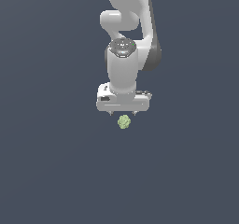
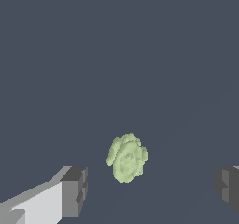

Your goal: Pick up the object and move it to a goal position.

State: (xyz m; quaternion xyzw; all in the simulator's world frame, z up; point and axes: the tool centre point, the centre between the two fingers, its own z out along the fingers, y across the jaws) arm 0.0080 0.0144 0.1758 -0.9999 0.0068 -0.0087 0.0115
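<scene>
Near the middle of the exterior view, the pale green lump [image 1: 123, 122] lies on the dark worktop [image 1: 51, 171], just below the white pincer [image 1: 123, 113]. The pincer is spread wide and holds nothing; in the wrist view its grey fingers [image 2: 74, 192] flank the lump with room to spare. The lump looks light and bumpy, perhaps prone to rolling, so gripping across its widest middle seems safest.

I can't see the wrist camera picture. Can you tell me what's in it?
A small, bumpy, yellow-green blob sits on a plain dark grey floor. The claw is open, with one grey fingertip on each side of the blob, not touching it.
</scene>
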